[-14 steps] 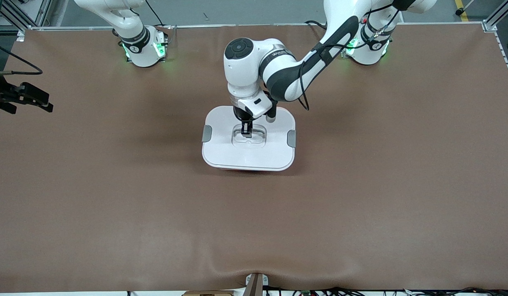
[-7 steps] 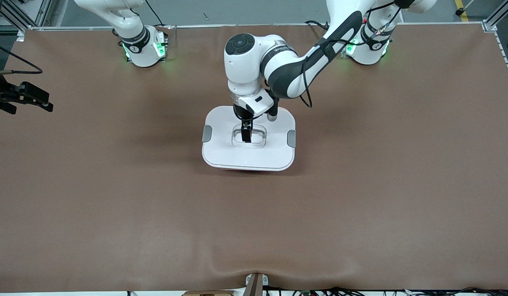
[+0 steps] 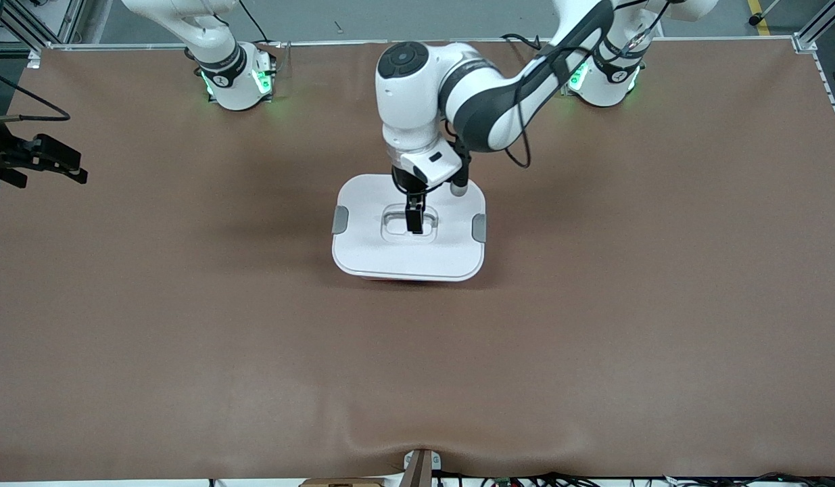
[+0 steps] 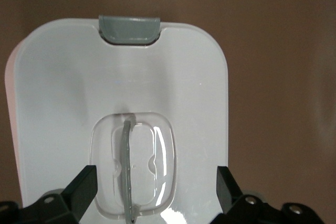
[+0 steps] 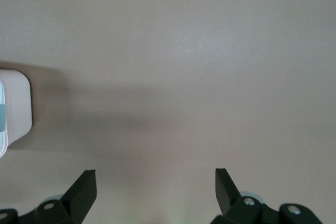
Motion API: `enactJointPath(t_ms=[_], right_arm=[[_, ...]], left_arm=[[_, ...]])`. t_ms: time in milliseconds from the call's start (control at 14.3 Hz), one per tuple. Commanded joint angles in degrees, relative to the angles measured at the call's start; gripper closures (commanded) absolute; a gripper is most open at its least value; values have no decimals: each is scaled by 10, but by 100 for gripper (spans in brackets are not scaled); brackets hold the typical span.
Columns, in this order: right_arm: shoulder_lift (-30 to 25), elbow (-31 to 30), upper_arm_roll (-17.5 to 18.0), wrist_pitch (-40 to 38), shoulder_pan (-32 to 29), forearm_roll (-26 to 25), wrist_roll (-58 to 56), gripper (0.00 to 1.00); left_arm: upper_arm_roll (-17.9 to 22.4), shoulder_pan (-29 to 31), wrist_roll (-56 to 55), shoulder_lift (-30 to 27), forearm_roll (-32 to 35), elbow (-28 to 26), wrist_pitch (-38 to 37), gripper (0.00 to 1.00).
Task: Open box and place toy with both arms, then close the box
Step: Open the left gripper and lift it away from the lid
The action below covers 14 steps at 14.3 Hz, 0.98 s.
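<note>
Left hand (image 3: 415, 226) spread over lidded box (image 3: 370, 253); right hand (image 3: 42, 162) probably open.

The lid (image 3: 363, 203) is smooth white plastic with a slight sheen. Its 2 side clips (image 3: 340, 220) are matt grey plastic. The recessed handle (image 4: 132, 171) is clear, glossy plastic with bright highlights. The box (image 4: 9, 85) shows a pale pink plastic edge. The table (image 3: 187, 352) covering is matt brown, faintly rippled near the front camera.

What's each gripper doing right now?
Left gripper: open, over the handle of the box lid, holding nothing.
Right gripper: open, empty, over bare table, waiting.
</note>
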Motion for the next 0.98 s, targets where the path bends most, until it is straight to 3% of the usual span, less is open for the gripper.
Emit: enactJointPath(t_ms=[0, 210, 491, 912], right_arm=[[1, 9, -1, -8, 2, 1, -6, 0], [1, 8, -1, -8, 2, 5, -6, 0], [1, 8, 0, -8, 3, 7, -6, 0], [1, 8, 0, -8, 5, 7, -13, 0]], left_arm=[[-4, 50, 116, -61, -59, -8, -48, 0], [-4, 127, 304, -110, -129, -9, -108, 0], [-5, 222, 527, -149, -173, -9, -161, 0], [-3, 345, 852, -199, -188, -8, -229, 0]])
